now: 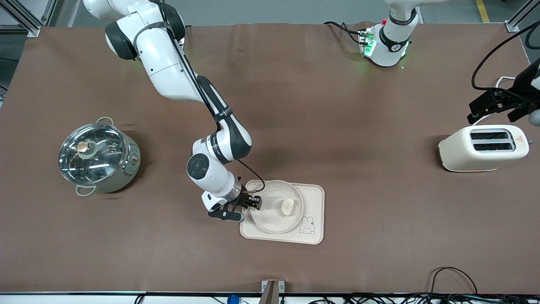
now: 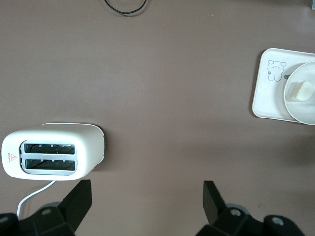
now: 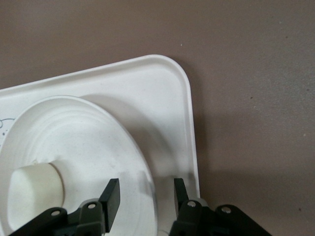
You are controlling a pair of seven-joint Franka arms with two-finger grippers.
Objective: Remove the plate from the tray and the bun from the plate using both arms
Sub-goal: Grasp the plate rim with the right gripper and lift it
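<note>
The plate (image 1: 276, 207), a round, shallow cream-white dish, is sitting on the tray (image 1: 314, 192) toward the edge at the right arm's end, with the little pale bun (image 1: 287, 206) resting near its middle. The right gripper (image 1: 247, 207) is straddling the plate's rim, one finger inside and one outside, not pinching yet. I'd say squeeze firmly and lift level so the bun isn't rolling off. The left gripper (image 2: 147, 201) is waiting spread wide over the toaster (image 1: 484, 147).
</note>
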